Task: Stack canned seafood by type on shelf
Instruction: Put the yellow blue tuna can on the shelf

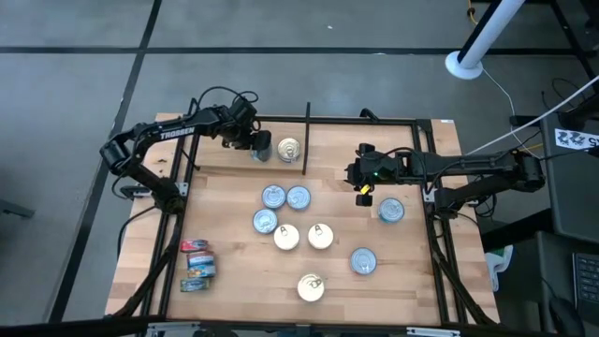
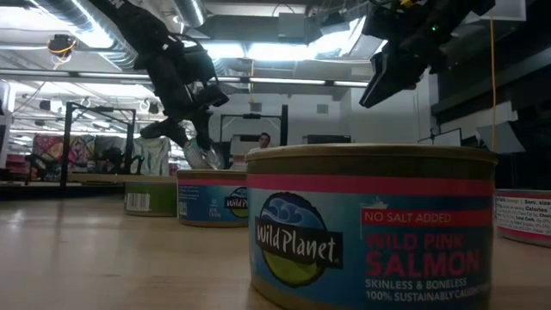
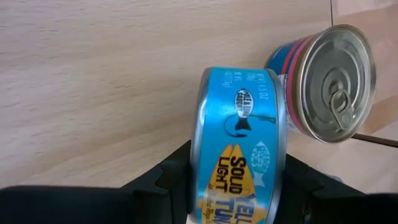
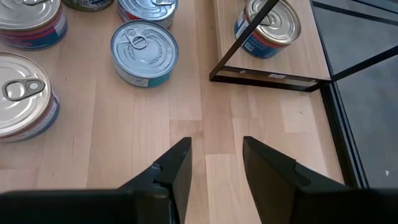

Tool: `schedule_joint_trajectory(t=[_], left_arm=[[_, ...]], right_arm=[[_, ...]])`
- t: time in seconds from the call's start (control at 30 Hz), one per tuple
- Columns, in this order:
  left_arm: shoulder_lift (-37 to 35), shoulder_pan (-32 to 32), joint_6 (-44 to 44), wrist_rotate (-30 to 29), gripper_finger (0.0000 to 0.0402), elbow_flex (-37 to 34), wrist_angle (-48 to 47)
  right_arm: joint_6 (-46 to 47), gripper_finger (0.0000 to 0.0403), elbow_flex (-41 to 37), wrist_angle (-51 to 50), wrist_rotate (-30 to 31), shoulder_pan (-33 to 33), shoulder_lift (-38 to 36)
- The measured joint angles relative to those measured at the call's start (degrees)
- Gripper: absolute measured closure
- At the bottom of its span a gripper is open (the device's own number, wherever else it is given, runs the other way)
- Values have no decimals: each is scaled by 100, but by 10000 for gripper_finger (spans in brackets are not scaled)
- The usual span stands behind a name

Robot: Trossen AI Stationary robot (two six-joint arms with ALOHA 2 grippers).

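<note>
A flat blue tuna tin (image 3: 239,146) marked "SOLID LIGHT" in yellow is pinched on edge between the fingers of the left gripper (image 1: 255,142) toward the right of the wooden shelf (image 1: 234,271), just left of the black divider bar (image 1: 306,139). Beside it, a gold-topped pull-tab tin (image 1: 289,149) with a red-and-blue label is seen against the divider. The right gripper (image 1: 363,194) is held above bare board to the right of the shelf, its fingers (image 4: 176,168) spread with nothing between them. Just right of it lies a silver-blue-topped tin (image 1: 390,211). A cluster of silver-blue and pale gold tins (image 1: 285,220) is gathered at mid-board, and red-and-blue labelled tins (image 1: 197,266) are lined up at the near left edge. In the low view, a large tin (image 2: 370,228) labelled "Wild Planet" pink salmon is shown nearest the camera.
</note>
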Motion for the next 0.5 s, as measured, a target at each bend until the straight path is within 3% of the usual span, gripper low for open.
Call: schedule_joint_trajectory(t=[0.5], left_arm=[[4, 11, 240, -89, 249, -2, 110]], right_arm=[[0, 260, 0, -13, 0, 0, 0]])
